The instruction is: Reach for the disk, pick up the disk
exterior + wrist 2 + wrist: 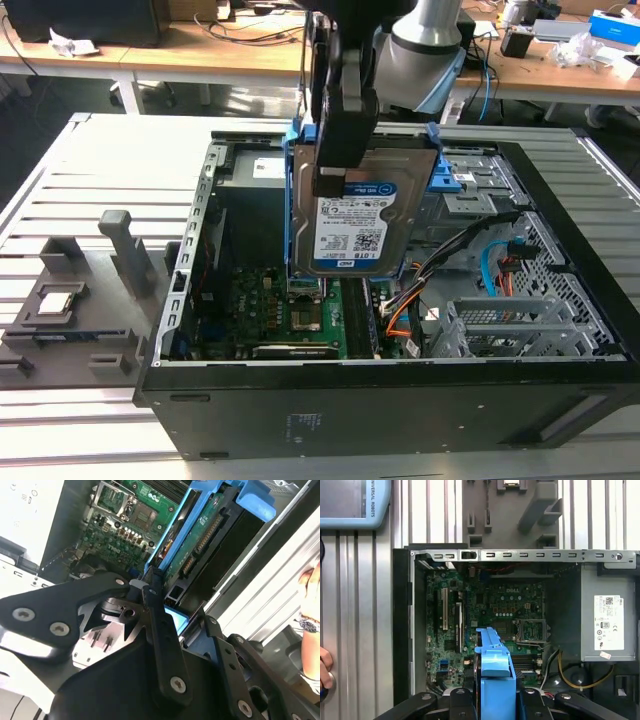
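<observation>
The black gripper [335,165] is clamped on the flat silver-grey disk [352,225] with blue bracket, held upright above the open black computer case [400,410]; picking up looks done, so it just needs lowering into the case

This is a robotics or electronics lab. In the exterior view an opened desktop computer case [400,330] lies on a ribbed aluminium surface [60,200], its green circuit board [290,310] and cables exposed. At the left of that frame stands a grey holder [80,290] with slots for parts. Wooden benches [200,45] run across the top of the frame, strewn with cables and small boxes. In the first wrist view, a robot control tablet [352,502] rests at the upper left, and a person's hand [325,672] is at the left edge.
</observation>
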{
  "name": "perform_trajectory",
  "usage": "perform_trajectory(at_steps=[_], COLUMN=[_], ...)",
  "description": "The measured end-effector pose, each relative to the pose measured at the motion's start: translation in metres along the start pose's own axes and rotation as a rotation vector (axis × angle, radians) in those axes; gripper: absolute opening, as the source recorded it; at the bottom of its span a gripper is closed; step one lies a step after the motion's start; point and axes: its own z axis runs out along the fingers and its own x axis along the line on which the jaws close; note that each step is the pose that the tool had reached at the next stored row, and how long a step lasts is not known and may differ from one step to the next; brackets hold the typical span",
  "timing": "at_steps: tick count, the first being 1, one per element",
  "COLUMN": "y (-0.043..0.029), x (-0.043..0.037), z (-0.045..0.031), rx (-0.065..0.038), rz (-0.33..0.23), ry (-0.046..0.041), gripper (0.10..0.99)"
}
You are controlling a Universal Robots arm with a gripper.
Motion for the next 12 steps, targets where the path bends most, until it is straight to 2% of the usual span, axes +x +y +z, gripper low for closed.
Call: perform_trajectory(at_steps=[6,12], y=[-0.0002,-0.0004], x=[0.0127,0.0352], z=[0.0001,0.0003], rx=[0.0,0.0], rz=[0.0,0.0], ry=[0.0,0.0], gripper=[0.365,0.365])
